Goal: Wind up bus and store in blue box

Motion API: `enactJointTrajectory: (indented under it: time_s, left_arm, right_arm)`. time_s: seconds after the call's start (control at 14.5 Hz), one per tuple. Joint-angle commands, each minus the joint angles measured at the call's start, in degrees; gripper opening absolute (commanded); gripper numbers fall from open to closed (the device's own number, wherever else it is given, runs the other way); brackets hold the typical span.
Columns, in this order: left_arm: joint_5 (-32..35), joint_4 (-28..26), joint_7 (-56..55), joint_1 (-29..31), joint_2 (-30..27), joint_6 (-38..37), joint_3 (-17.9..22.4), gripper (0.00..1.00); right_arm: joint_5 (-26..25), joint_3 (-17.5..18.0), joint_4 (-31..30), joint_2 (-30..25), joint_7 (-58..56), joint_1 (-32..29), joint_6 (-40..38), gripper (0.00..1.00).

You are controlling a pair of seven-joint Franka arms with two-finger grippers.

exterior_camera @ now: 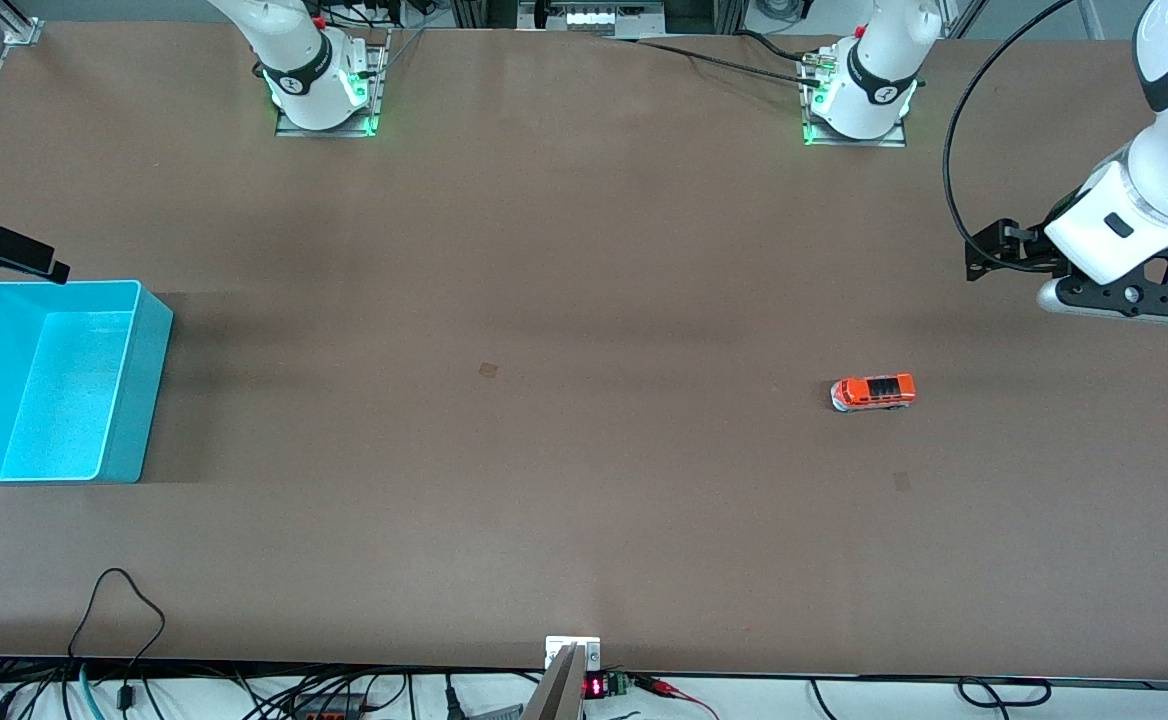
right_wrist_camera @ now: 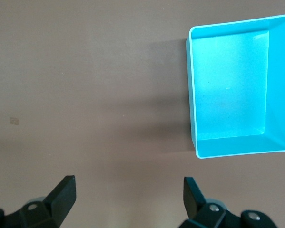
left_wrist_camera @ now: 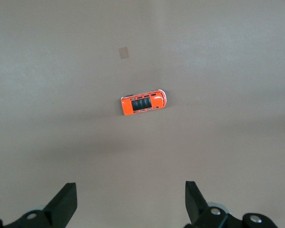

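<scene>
on the table [exterior_camera: 584, 300], bus [exterior_camera: 873, 392] and blue box [exterior_camera: 144, 400] well apart; left tool [left_wrist_camera: 131, 202] and right tool [right_wrist_camera: 129, 199] wide open, empty

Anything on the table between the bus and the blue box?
Nothing solid: in the front view only bare brown table lies between the bus and the blue box, apart from a faint flat mark.

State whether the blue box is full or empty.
Empty: the blue box shows only its bare floor; the bus stands on the table outside it.
</scene>
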Motion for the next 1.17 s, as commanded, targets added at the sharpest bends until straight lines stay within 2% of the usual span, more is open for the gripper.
enactJointTrajectory:
  time_s: [0.0,0.41,0.76,1.1]
  left_arm:
    - [-0.2,0.5,1.3,0.6,-0.1,-0.3,-0.4,1.0]
    - [-0.8,0.6,2.5,0.8,0.6,-1.0,-0.1,1.0]
    - [-0.8,0.6,7.9,-0.3,2.2,-11.1,-0.6,1.0]
    - [-0.8,-1.2,31.3,-0.3,4.8,-8.9,-0.5,1.0]
  right_arm:
    - [-0.8,0.4,-1.3,-1.0,0.4,-0.2,1.0,1.0]
    - [-0.3,0.4,-1.2,-1.0,0.5,-0.2,1.2,1.0]
    - [-0.1,0.4,-1.2,-0.6,0.2,-0.4,1.3,1.0]
    - [0.0,0.4,-1.2,-0.4,0.4,-0.3,1.3,1.0]
